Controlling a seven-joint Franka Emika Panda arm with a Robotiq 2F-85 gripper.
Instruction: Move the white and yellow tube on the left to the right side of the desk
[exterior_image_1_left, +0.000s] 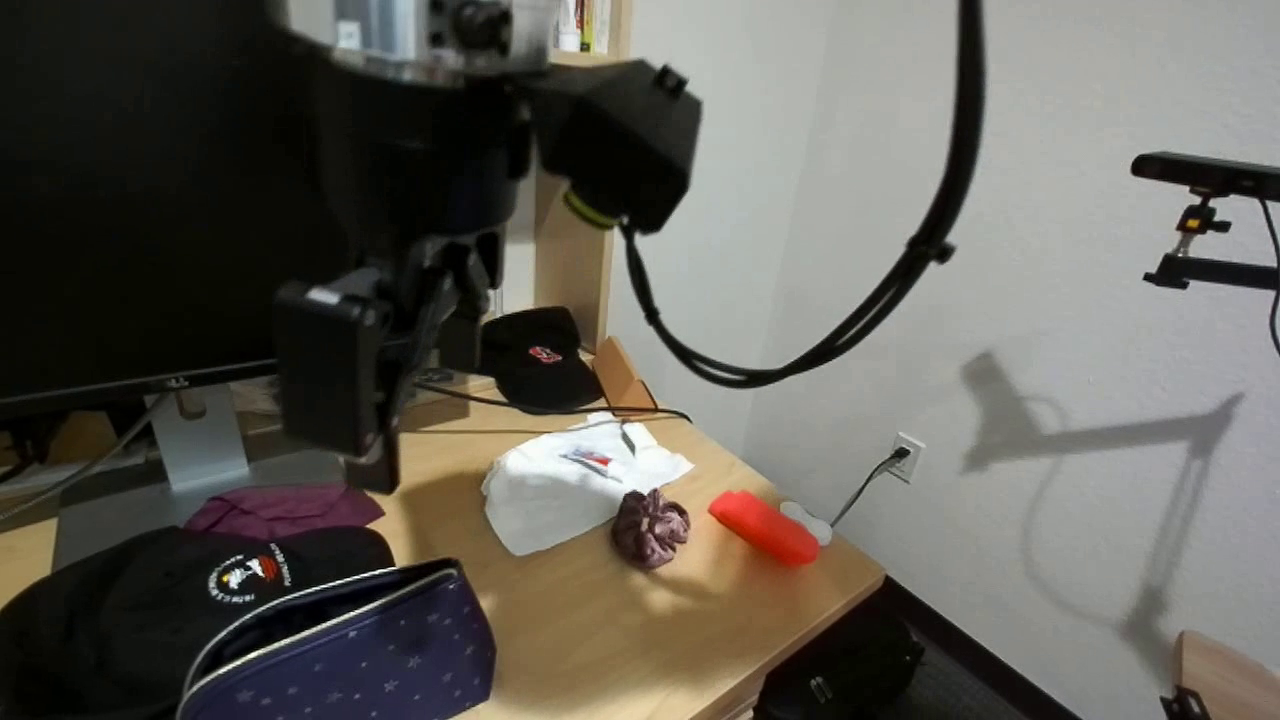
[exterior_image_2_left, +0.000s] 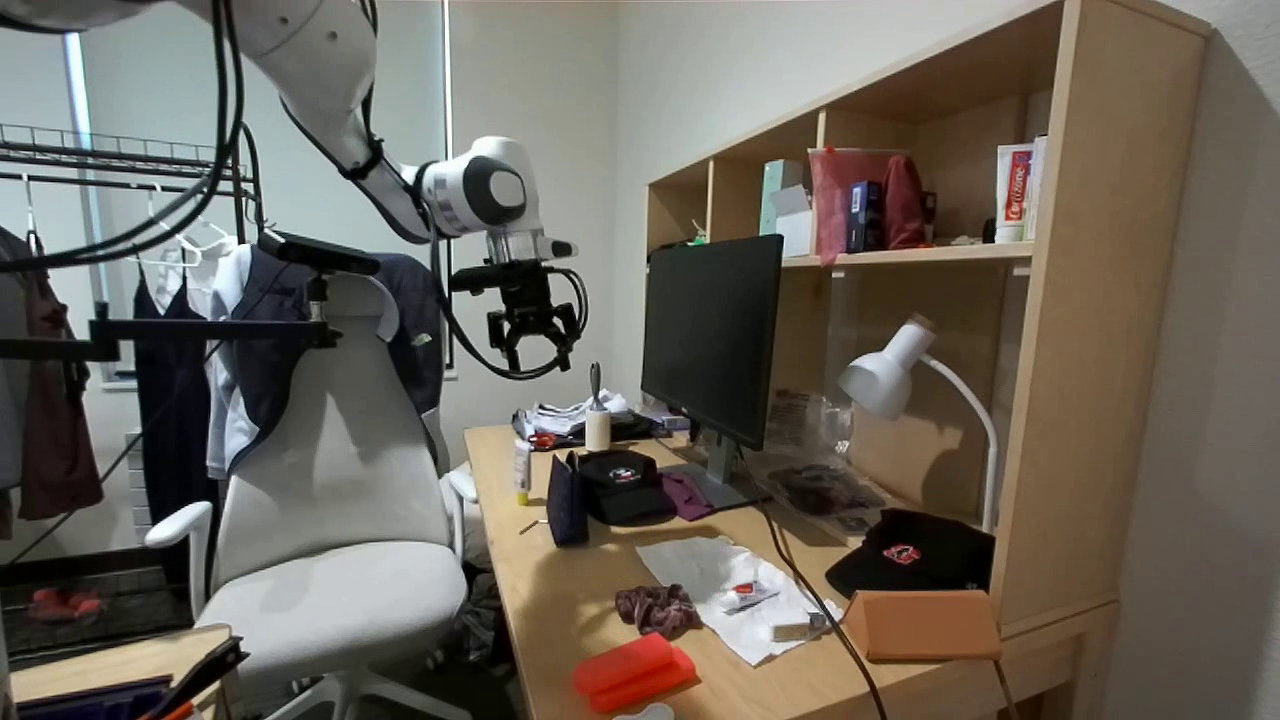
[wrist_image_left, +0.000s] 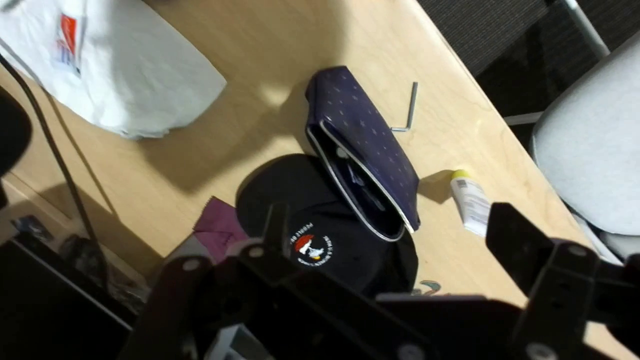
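Observation:
The white and yellow tube (exterior_image_2_left: 522, 472) stands upright on its yellow end near the desk's front edge in an exterior view. In the wrist view the tube (wrist_image_left: 470, 205) shows close to the right finger, beside the navy pouch. It does not show in the exterior view nearest the arm. The light wooden desk (exterior_image_2_left: 545, 625) also shows in an exterior view (exterior_image_1_left: 610, 650). My gripper (exterior_image_2_left: 538, 362) is open and empty, high above the far part of the desk. It also shows large in an exterior view (exterior_image_1_left: 415, 415) and with fingers spread in the wrist view (wrist_image_left: 390, 220).
A navy pouch (wrist_image_left: 362, 130) and a black cap (wrist_image_left: 320, 215) lie close to the tube, with a hex key (wrist_image_left: 412, 107) near the pouch. A monitor (exterior_image_2_left: 710, 340) stands behind. A scrunchie (exterior_image_2_left: 660, 610), red case (exterior_image_2_left: 635, 670) and white paper (exterior_image_2_left: 700, 570) lie towards the desk's other end.

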